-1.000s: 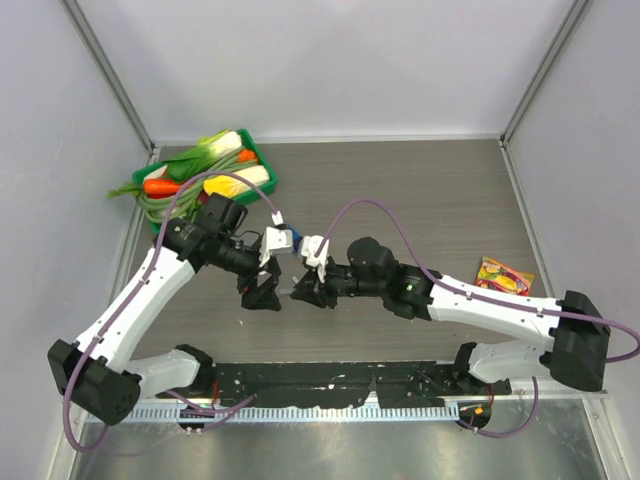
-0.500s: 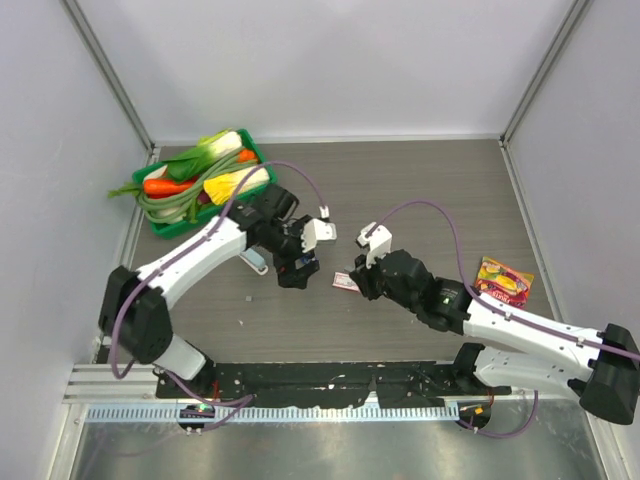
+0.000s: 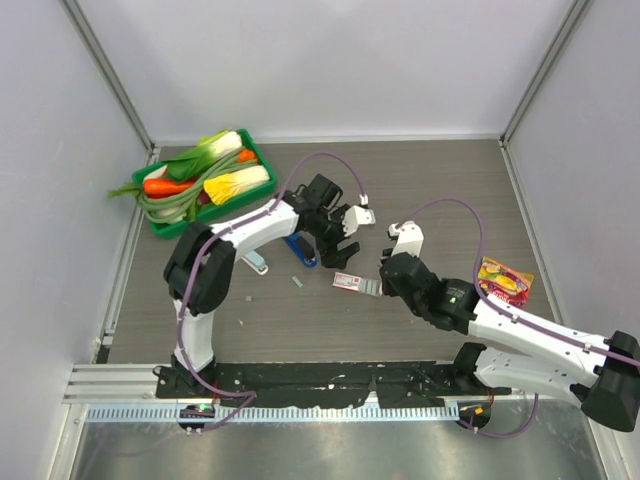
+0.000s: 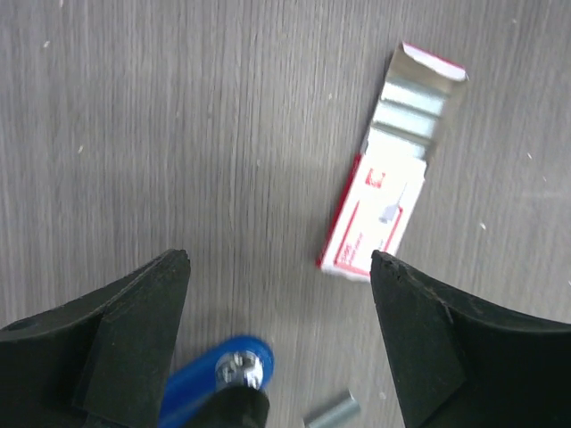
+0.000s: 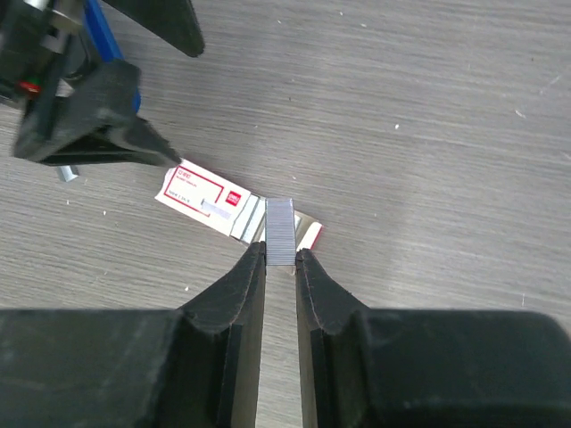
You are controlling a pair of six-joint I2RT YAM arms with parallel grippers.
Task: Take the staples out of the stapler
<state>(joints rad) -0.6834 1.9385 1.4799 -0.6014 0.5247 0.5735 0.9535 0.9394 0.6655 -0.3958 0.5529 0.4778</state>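
My right gripper (image 5: 280,252) is shut on the staples (image 5: 280,230), a short silver-grey strip held just above the open end of a red-and-white staple box (image 5: 210,201). From above, that gripper (image 3: 378,287) sits right of the box (image 3: 348,281). The blue stapler (image 3: 300,248) lies on the table left of my left gripper (image 3: 342,240). In the left wrist view, that gripper (image 4: 278,263) is open and holds nothing. It hangs above the table with the stapler's blue end (image 4: 214,383) below it and the box (image 4: 384,214) ahead to the right.
A small loose silver piece (image 3: 297,283) lies near the stapler. A light-blue object (image 3: 256,263) sits further left. A green tray of vegetables (image 3: 158,222) stands at the back left. A colourful packet (image 3: 503,278) lies at the right.
The left gripper has swung in to the middle of the table toward the back right and is off the stapler. The right gripper drew back to the right with the staples, over the box.
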